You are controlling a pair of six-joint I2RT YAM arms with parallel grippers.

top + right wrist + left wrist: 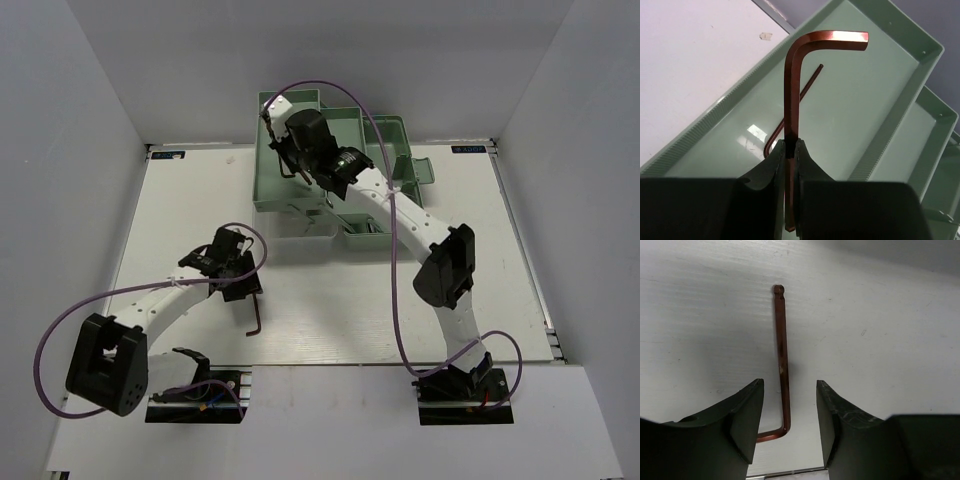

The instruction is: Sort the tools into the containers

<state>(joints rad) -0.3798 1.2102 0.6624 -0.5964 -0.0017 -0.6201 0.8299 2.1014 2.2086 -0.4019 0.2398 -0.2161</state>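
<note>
**Hex key handling: one clamped over the toolbox (392,140), one loose on the table (330,310)**

The right gripper (791,145) is clamped on the long shank of the held hex key (791,90). It carries the key bend-up over the toolbox's far-left tray (715,115), where a slim hex key (810,81) already lies. The left gripper (789,385) has its jaws apart, straddling the loose hex key (781,340) without touching it. That key lies flat, well apart from the toolbox on the side toward the arm bases. Judged properties: light, rigid, smooth steel that is likely to slip or pivot in the pads. Grip mid-shank, square across it, with the fingertips down at the table. The surface is flat, hard and matt white, with free room around the key. Plain grey walls enclose the toolbox's far side and both flanks.
</note>
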